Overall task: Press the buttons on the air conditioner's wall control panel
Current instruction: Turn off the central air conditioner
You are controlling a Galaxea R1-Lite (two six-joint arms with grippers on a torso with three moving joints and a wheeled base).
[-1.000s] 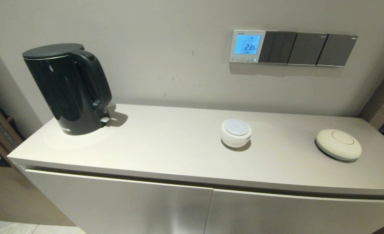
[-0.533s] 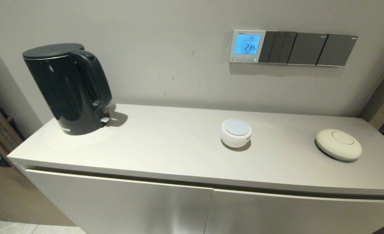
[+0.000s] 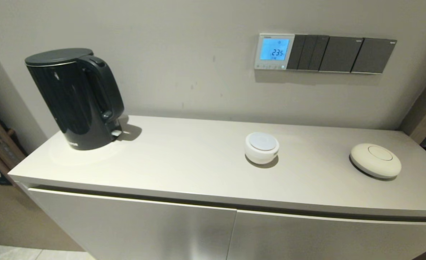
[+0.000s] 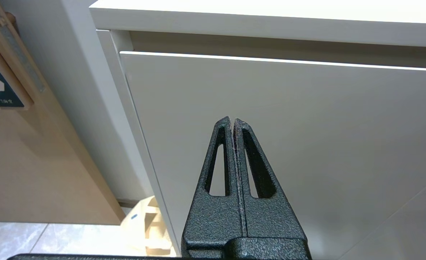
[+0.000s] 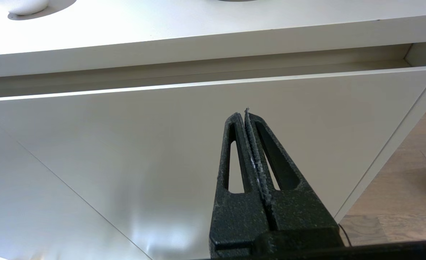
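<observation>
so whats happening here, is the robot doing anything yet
Nothing is being handled. The left claw and right claw are both shut and empty, low in front of the cabinet doors, below the counter. The air conditioner's wall control panel is lit, and nothing is near the buttons along its bottom edge.

Air conditioner's wall control panel [image 3: 273, 51]: small, square, white-framed, sitting flush on wall, screen glowing blue, showing 23.5. Buttons [image 3: 269, 66]: tiny pale row running along its bottom edge, nothing touching them.
</observation>
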